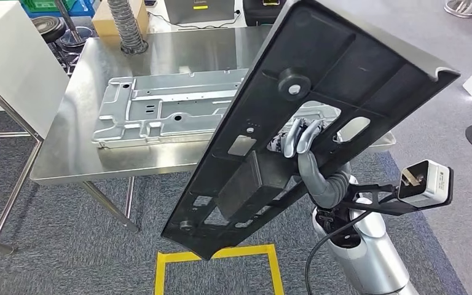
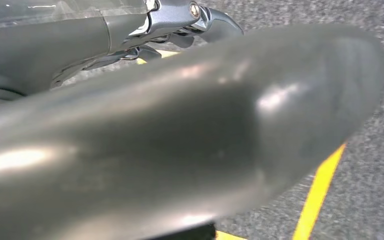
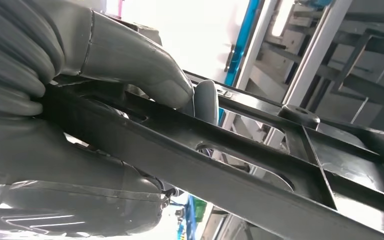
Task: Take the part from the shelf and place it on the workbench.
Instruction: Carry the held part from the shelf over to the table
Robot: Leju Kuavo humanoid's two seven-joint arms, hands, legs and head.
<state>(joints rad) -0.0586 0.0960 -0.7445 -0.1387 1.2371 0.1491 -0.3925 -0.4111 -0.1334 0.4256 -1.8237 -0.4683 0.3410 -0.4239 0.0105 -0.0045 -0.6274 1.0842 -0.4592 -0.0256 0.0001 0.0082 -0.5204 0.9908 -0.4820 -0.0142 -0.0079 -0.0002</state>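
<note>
Head view: our right hand [image 1: 301, 140] grips the black ribbed panel [image 1: 295, 123], tilted in the air.
We see its fingers through a cutout; the panel hangs above the steel surface [image 1: 86, 110] edge. Our left hand [image 2: 190, 20]: empty; we cannot tell how open it is.

I see a steel workbench [image 1: 80, 147] on grey carpet [image 1: 55, 258] — a stamped metal panel [image 1: 160, 110] lies flat on it.

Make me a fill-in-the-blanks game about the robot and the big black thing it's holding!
1. The right hand grips a big part coloured ____.
2. The silver tray lies on the metal ____.
3. The tape on the floor is ____.

Missing words: black; table; yellow
</note>
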